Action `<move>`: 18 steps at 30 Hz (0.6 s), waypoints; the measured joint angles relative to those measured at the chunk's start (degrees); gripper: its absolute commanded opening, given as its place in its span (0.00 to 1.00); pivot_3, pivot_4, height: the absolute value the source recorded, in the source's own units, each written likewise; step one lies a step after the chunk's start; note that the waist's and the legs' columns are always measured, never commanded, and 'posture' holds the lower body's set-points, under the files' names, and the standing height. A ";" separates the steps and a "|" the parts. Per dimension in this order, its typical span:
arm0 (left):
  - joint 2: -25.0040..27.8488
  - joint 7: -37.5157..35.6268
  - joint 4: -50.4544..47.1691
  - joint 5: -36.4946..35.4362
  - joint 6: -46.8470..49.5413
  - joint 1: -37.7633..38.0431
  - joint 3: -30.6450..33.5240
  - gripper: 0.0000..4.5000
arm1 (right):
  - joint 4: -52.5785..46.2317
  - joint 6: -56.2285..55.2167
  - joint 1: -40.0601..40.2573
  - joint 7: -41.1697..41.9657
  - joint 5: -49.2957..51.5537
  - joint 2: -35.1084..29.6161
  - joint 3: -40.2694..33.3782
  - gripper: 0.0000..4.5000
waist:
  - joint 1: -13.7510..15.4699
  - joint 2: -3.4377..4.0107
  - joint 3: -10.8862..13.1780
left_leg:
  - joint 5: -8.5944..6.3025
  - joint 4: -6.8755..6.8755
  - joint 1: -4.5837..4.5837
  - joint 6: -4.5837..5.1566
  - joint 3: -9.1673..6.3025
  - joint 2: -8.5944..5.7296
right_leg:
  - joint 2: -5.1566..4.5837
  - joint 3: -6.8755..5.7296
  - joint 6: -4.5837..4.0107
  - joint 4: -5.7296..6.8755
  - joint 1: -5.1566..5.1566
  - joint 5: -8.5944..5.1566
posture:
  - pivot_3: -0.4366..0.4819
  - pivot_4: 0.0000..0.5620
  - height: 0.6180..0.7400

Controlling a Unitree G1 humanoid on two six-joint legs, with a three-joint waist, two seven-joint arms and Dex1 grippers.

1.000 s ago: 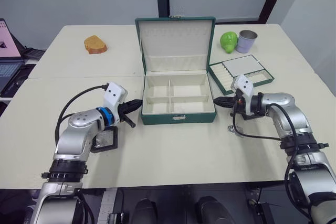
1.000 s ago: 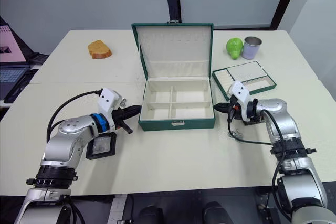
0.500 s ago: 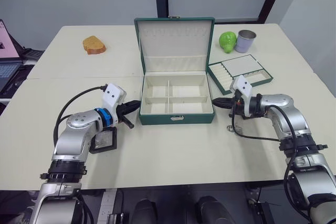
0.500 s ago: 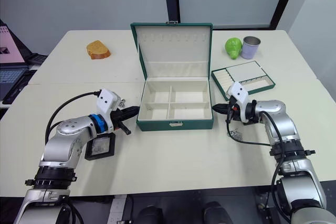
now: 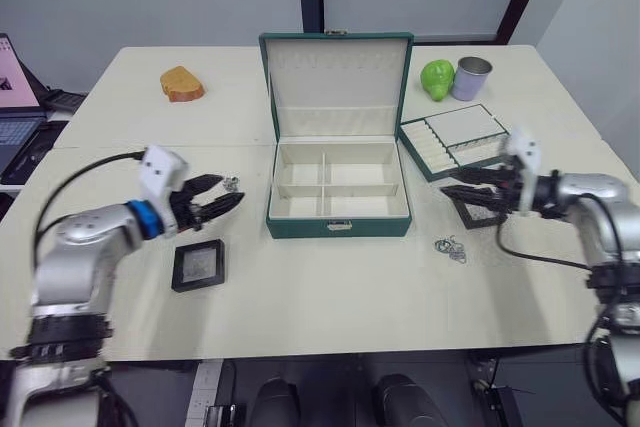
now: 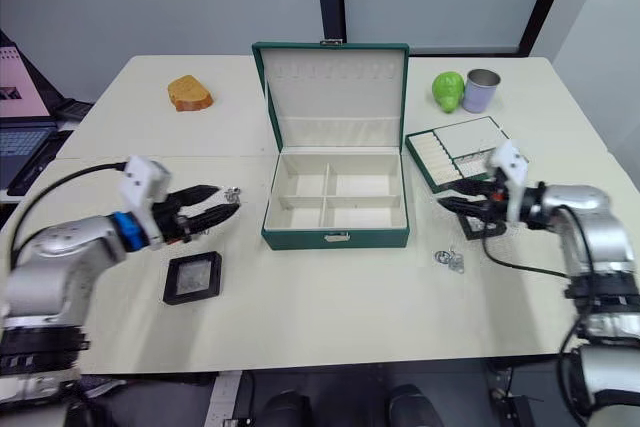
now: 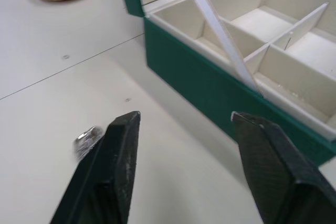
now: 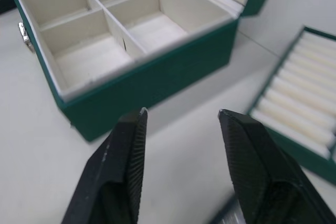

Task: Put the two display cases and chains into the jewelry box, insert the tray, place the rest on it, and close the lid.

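The jewelry box (image 5: pixel 336 217) stands open at mid-table, its compartments bare and its lid (image 5: pixel 335 72) upright. The tray (image 5: pixel 455 139) lies to its right. One display case (image 5: pixel 197 264) lies front left. My left gripper (image 5: pixel 230 197) hovers open behind that case, its tips beside a small chain heap (image 5: pixel 231 184), which also shows as chain (image 7: pixel 86 137). A second display case (image 5: pixel 478 213) lies right of the box, under my open right gripper (image 5: pixel 452 185). The rest, a cluster of silvery rings (image 5: pixel 450 247), sits in front of that case. Nothing is between either gripper's fingers (image 8: pixel 126 171).
At the back of the table are a brown bread-like piece (image 5: pixel 181 84) on the left and a green fruit (image 5: pixel 434 78) with a metal cup (image 5: pixel 469 77) on the right. A laptop (image 5: pixel 15 107) sits beyond the table's left edge.
Both grippers have gone from shut to open. Both arms have drawn outward from the box, the left off the front-left case and the right uncovering the second case.
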 measured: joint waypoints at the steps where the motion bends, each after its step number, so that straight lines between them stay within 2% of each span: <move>1: 1.05 -0.40 -0.04 -0.36 0.42 1.26 1.14 0.96 | 0.45 -0.01 0.69 0.48 0.24 -1.10 -0.89 0.76 | -0.01 0.00 0.00 | 0.00 0.00 0.01 0.00 0.00 0.00 | 0.00 0.01 0.00 0.01 0.00 0.00 | 0.48 0.27 1.00; 2: 2.06 -0.89 -0.20 -0.62 0.62 2.69 1.92 1.00 | 0.86 -0.26 1.34 1.12 0.79 -2.13 -1.41 0.83 | -0.01 0.00 0.00 | 0.00 0.01 0.04 0.00 0.00 0.01 | 0.00 0.02 0.00 0.06 0.00 0.00 | 0.48 0.27 1.00; 4: 4.29 -2.02 -0.13 -0.81 0.73 6.39 3.90 1.00 | 2.51 -0.97 3.30 2.37 1.48 -4.58 -2.99 0.99 | -0.02 0.00 0.01 | 0.00 0.01 0.06 0.00 0.03 0.00 | 0.01 0.06 0.00 0.07 0.01 0.00 | 0.48 0.27 1.00; 7: 7.52 -3.44 2.23 -0.76 0.53 11.49 8.60 1.00 | 6.25 -2.93 6.81 3.24 1.63 -8.57 -5.41 1.00 | -0.04 -0.01 0.02 | 0.00 -0.01 0.06 0.01 0.08 0.01 | 0.00 0.08 -0.01 0.01 -0.01 0.00 | 0.48 0.27 1.00; 10: 9.11 -4.24 5.42 -0.71 -0.71 14.43 12.77 1.00 | 8.41 -4.68 9.00 3.78 2.06 -9.76 -7.34 1.00 | -0.05 -0.01 0.02 | -0.01 -0.02 0.08 0.01 0.11 0.01 | 0.00 0.11 -0.01 0.01 -0.01 0.00 | 0.48 0.27 1.00; 18: 9.40 -4.97 11.10 -0.35 -3.48 17.32 16.13 1.00 | 9.50 -6.19 11.16 3.56 2.72 -9.73 -9.42 1.00 | 0.03 0.01 0.04 | -0.01 -0.03 0.09 0.00 0.16 0.01 | -0.01 0.15 -0.01 0.01 -0.02 0.00 | 0.48 0.27 1.00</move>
